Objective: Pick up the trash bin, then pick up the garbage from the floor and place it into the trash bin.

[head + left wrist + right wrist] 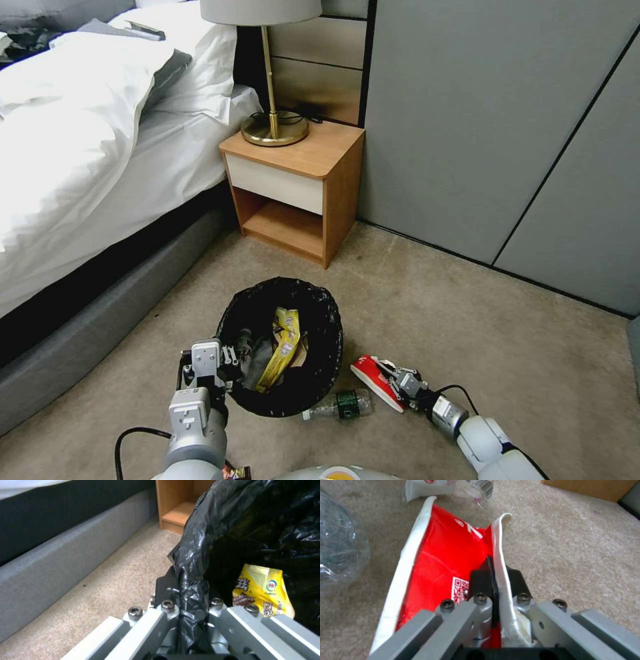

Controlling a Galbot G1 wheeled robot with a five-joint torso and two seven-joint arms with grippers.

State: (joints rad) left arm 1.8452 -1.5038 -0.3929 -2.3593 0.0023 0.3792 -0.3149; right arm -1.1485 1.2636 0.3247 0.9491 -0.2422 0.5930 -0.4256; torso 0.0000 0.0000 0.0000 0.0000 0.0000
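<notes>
Your left gripper [230,363] is clamped tight on the liner-covered rim of the trash bin [327,320], low and left of centre in the head view, with a yellow wrapper [283,347] and other litter already inside. Your right gripper [393,379], lower right of centre, is pinched shut on an edge of the red-white packet [373,377] at carpet level. That packet and the small bottle [340,405] below the bin are not yet binned

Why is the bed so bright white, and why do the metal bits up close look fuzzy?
Head view: the white bed sheet is washed out by glare. Left wrist view: the left tool, pinching the black crinkled plastic bin liner, is blurred up close. Right wrist view: the right tool on the red-white packet is soft too.
</notes>
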